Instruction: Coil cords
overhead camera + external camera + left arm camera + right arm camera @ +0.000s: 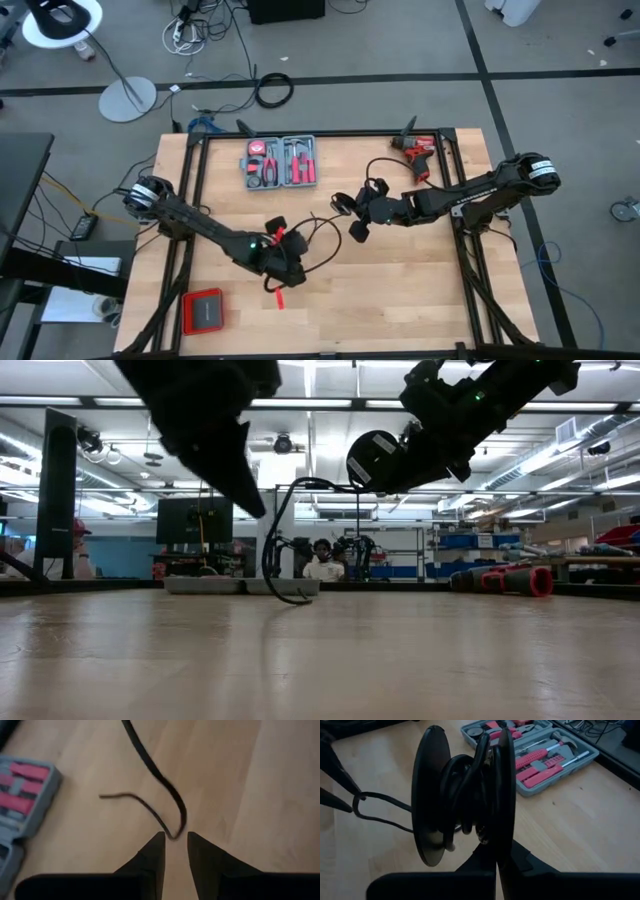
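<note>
The cord is a thin black cable, partly wound on a black two-disc reel [462, 795]. My right gripper [497, 864] is shut on the reel and holds it over the table's middle [352, 216]. The loose cable [322, 238] loops down from the reel to the wood and runs to my left gripper [176, 836], which points down at the table. Its fingers stand open, with a bend of the cable [175, 827] right at the mouth of the gap. The cable's thin free end [104, 796] lies on the table. My left gripper: the cable's bend [173, 835] lies at its fingertips, and I cannot tell whether they touch it. My right gripper pinches the rim of one reel disc [501, 837] between its two fingers, coming from the table's right side and slanting down. The reel is lifted clear of the table [375, 460], its discs upright.
An open grey tool case [282, 162] with red-handled tools lies at the far middle. A red drill [420, 155] lies at the far right, and a red and black box [203, 310] at the near left. Black frame rails [195, 190] run along the table's sides.
</note>
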